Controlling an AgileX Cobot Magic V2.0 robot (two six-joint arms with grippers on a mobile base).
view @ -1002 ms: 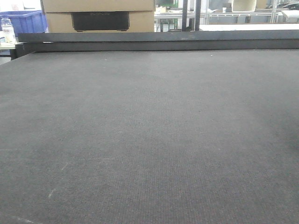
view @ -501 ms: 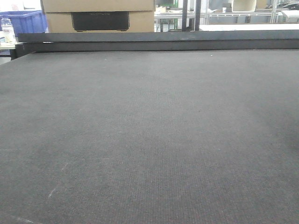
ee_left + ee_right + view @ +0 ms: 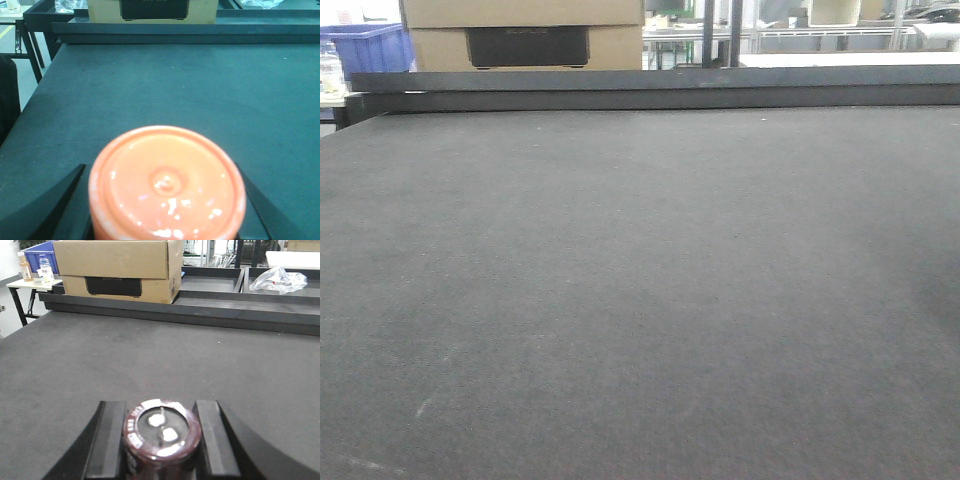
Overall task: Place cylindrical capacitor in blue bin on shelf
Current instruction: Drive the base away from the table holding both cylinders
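My left gripper [image 3: 160,169] is shut on a round object [image 3: 167,185]. It is an orange-red can seen end-on, filling the bottom of the left wrist view between two dark fingers [image 3: 60,200]. My right gripper [image 3: 161,405] is shut on a dark maroon cylinder [image 3: 162,432] with two metal terminals on its top face. Both grippers hang over the dark carpeted table [image 3: 640,280]. Neither arm shows in the front view. A blue bin [image 3: 368,45] stands beyond the table's far left corner. The shelf is out of view.
A cardboard box [image 3: 117,267] with a dark cut-out sits in black trays [image 3: 210,285] along the table's far edge. A clear plastic bag [image 3: 277,279] lies in the right tray. Bottles [image 3: 46,270] stand on a small side table at far left.
In the front view the box, blue bin and far rail have slid slightly left, and the bottle at far left has nearly left the frame. The table top looks unchanged.
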